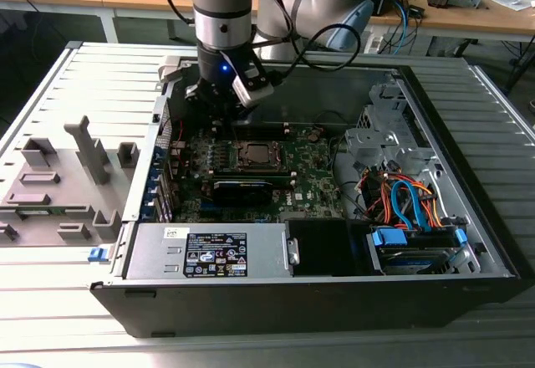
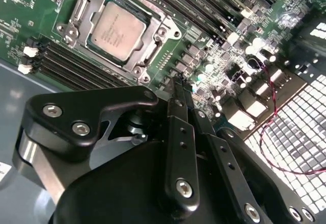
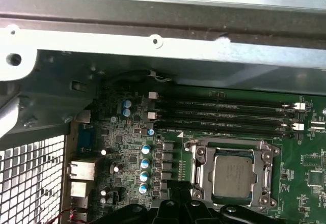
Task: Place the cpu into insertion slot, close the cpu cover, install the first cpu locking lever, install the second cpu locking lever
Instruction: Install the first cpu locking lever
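Flat silver sq cpu (image 2: 114, 30) w/in windowed steel cpu cover (image 2: 77, 11); black hand (image 2: 178, 85) pressed together, empty.

**Where Things Sit in the Open Computer Box**

The computer box (image 1: 318, 301) lies open on the table (image 1: 50, 318). The board (image 1: 313, 180) lies flat inside it. The cpu (image 2: 116, 30) sits in the insertion slot (image 2: 91, 43), and the cpu cover (image 3: 202, 175) lies around it. Long memory slots (image 2: 66, 63) run along two sides of the slot. The gripper (image 2: 179, 84) hangs over the board, near the slot. In the exterior view, the power box (image 1: 209, 251) is in front of the board. The drive (image 1: 414, 247) is at the exterior view's right. Some stands (image 1: 58, 184) are on the table at the exterior view's left.
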Controlling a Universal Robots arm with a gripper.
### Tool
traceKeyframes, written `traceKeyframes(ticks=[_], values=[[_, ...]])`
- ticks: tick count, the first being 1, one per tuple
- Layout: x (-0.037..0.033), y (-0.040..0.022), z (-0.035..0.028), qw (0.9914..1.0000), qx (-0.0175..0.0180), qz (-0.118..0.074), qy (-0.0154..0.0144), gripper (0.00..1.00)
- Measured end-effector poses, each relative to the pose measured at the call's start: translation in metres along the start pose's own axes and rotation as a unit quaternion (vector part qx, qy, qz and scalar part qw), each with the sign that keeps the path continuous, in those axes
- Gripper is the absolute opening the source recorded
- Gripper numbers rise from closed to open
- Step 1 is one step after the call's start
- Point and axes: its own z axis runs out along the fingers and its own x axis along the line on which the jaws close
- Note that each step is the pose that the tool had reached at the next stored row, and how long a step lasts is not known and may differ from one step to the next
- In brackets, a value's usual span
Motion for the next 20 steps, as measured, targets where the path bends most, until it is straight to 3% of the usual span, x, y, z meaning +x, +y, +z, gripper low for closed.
traceKeyframes(ticks=[6, 10, 14, 17, 20], values=[[0.0046, 0.0044, -0.0044, 1.0, -0.0004, 0.0, -0.001, 0.11], [0.0055, 0.0124, -0.0047, 1.0, -0.0004, 0.0, -0.001, 0.11], [0.0073, 0.0164, -0.0048, 1.0, -0.0004, 0.0, -0.0011, 0.11], [0.0068, 0.027, -0.0047, 1.0, -0.0005, 0.0, -0.0011, 0.11], [0.0061, 0.0326, -0.0045, 1.0, -0.0004, 0.0, -0.001, 0.11]])
